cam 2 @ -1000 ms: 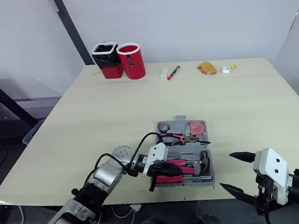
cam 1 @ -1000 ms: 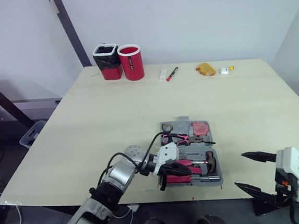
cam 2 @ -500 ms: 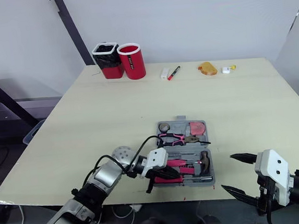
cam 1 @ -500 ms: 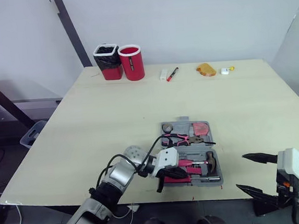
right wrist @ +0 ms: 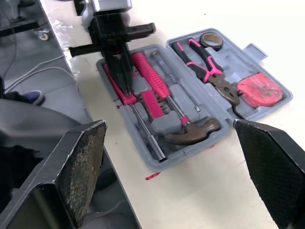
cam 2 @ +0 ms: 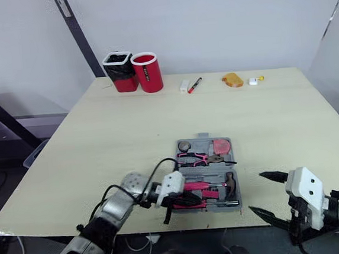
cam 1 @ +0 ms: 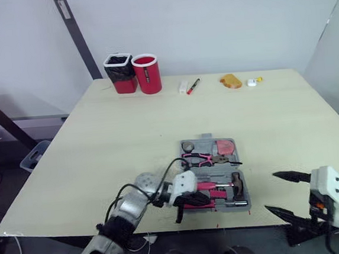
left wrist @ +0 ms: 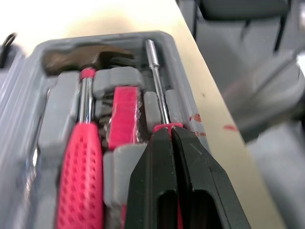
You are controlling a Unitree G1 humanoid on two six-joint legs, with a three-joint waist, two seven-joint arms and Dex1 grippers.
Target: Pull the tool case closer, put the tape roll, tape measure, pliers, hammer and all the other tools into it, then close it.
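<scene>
tool case (cam 1: pixel 205 141) holds one hammer (right wrist: pixel 193 132), one pair of pliers (right wrist: pixel 209 76), one screwdriver (right wrist: pixel 145 126); left claw (left wrist: pixel 170 131) together, right claw (cam 1: pixel 271 192) apart.

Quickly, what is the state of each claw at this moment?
Left claw: closed, tips at the pink screwdriver in the tool case.
Right claw: open wide, holding nothing.

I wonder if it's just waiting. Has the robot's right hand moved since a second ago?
No. The right hand sits open, just as far right of the tool case as before.
</scene>
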